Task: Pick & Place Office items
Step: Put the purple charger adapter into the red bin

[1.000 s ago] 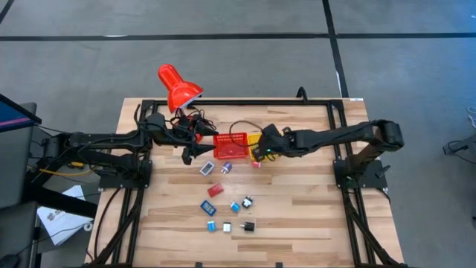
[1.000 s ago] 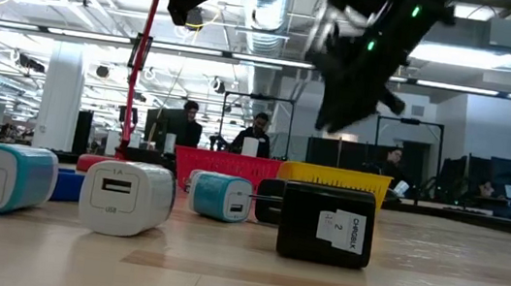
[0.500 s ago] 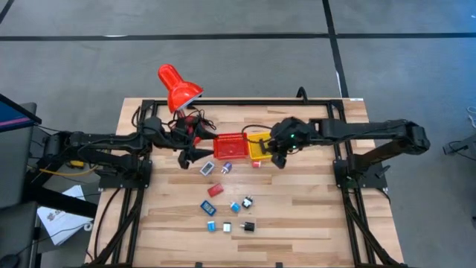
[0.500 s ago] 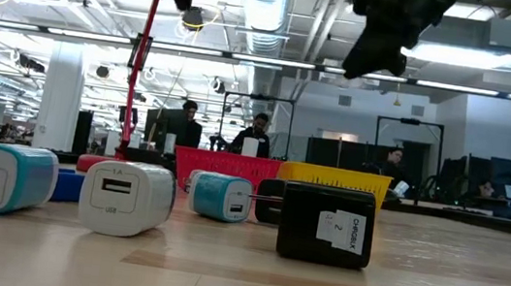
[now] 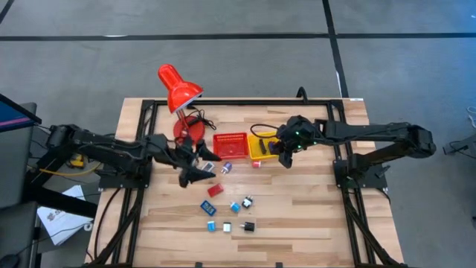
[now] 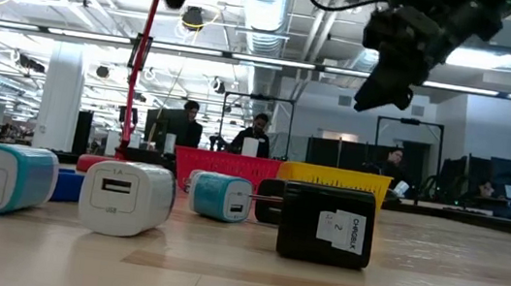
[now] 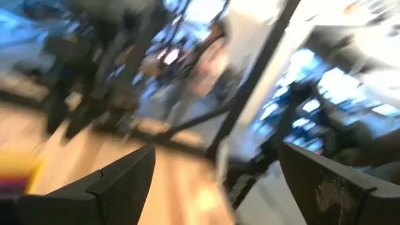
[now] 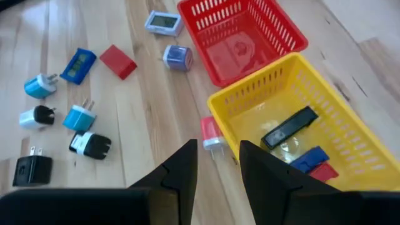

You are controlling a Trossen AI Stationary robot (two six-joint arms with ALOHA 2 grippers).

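Right gripper (image 5: 286, 154) hangs empty over the yellow basket (image 8: 350, 134), fingers (image 8: 181, 169) a narrow gap apart. Left gripper (image 5: 195, 165) sits beside the red basket (image 5: 230, 144), jaws spread wide (nothing between them). The loose office items (image 5: 227, 208) are still scattered on the table (image 5: 297, 216) toward the front, and the red block (image 5: 216, 190) lies just past the left gripper, so I'd say the left arm is nearer.
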